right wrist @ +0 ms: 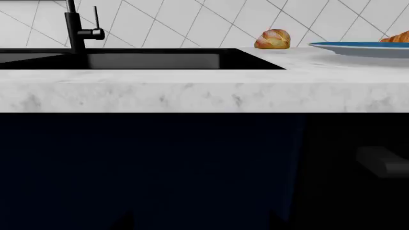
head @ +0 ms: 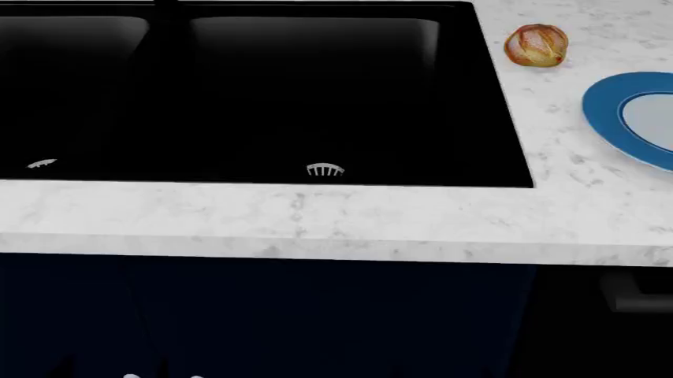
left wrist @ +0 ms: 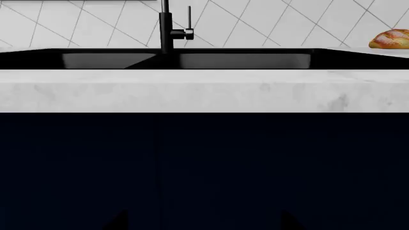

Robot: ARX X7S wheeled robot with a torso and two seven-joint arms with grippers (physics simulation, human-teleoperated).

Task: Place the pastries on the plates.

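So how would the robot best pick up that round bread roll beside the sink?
Probably from above, pinching the bread roll across its widest middle. It is a dome sitting free on the countertop, clear of the sink and the blue-rimmed plate, so either side is open.

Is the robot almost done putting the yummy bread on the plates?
Not yet. The bread roll sits on the counter beside the sink, not on the blue-rimmed plate. A croissant peeks out behind that plate. Neither hand is in view holding anything, so both pastries look left to place.
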